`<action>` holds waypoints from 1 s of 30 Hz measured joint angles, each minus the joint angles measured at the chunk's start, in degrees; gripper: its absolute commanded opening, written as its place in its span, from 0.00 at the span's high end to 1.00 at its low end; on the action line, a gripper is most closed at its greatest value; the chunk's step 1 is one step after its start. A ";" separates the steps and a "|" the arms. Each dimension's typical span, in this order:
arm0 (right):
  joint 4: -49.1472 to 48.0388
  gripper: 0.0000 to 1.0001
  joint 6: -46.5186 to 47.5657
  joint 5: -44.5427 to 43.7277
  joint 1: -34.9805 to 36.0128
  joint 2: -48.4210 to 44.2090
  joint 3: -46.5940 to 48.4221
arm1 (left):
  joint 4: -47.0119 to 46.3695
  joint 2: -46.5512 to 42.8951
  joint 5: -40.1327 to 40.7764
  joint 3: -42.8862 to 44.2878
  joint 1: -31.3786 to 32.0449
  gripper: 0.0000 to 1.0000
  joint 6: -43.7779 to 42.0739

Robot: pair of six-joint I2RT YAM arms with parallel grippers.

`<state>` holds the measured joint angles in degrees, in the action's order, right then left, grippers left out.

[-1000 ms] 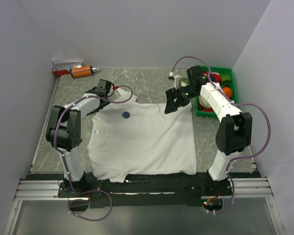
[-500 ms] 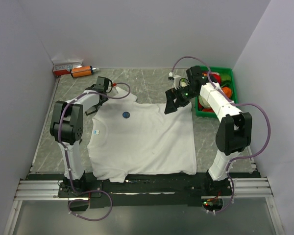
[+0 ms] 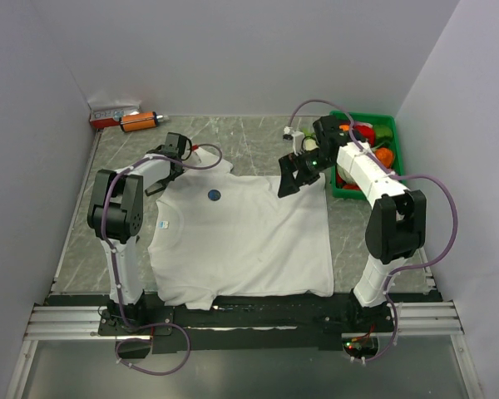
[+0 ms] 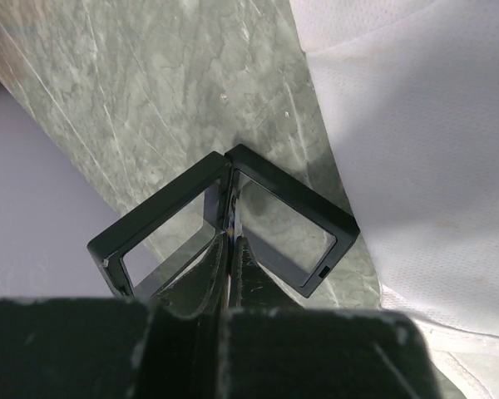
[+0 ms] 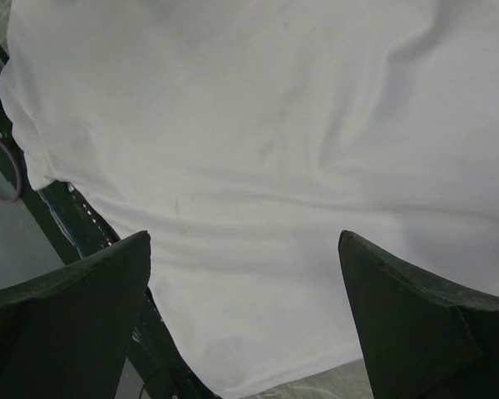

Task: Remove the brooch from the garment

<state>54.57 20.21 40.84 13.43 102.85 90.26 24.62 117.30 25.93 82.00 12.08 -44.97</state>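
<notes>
The garment (image 3: 241, 241), a white T-shirt, lies flat in the middle of the marble table. The brooch (image 3: 214, 195), a small dark-blue disc, sits on its chest near the collar. It shows in neither wrist view. My left gripper (image 3: 155, 179) (image 4: 230, 239) hangs just off the shirt's left sleeve. It is shut on the spine where two black square frames (image 4: 291, 187) join. White cloth (image 4: 416, 150) fills the right of that view. My right gripper (image 3: 287, 179) (image 5: 244, 237) hovers open over the garment (image 5: 258, 125), with nothing between its fingers.
A green bin (image 3: 349, 193) of coloured items stands at the far right, close behind the right arm. An orange object (image 3: 139, 121) and a red-and-white box (image 3: 112, 114) lie in the far left corner. Walls close in on three sides. A black rail (image 3: 258, 309) runs along the near edge.
The left arm has swung its elbow and carried its gripper a little left, off the sleeve. The right gripper has edged slightly left. Both grippers' states are unchanged.
</notes>
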 measured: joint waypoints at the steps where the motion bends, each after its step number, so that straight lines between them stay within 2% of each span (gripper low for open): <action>1: 0.00 0.00 0.00 -0.13 0.00 0.00 -0.28 | -0.07 0.00 0.02 0.00 0.00 0.94 -0.07; 5: 0.11 0.00 0.13 -0.50 0.09 0.00 -0.48 | -0.17 0.00 0.02 -0.02 0.00 0.88 -0.33; 11: 0.11 0.00 0.22 -0.74 0.26 0.00 -0.59 | -0.46 0.00 0.04 -1.20 0.00 0.86 -0.37; 20: 0.09 0.00 0.24 -0.74 0.44 0.00 -0.61 | 0.55 0.00 -0.52 -1.53 0.00 0.78 0.57; 30: 0.20 0.00 1.09 0.02 0.59 0.00 -0.61 | 6.86 -1.38 -3.41 0.31 0.13 0.67 5.29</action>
<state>54.76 21.30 40.86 14.02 102.85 89.65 31.48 115.92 22.52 82.30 12.21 -39.68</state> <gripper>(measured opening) 0.996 0.313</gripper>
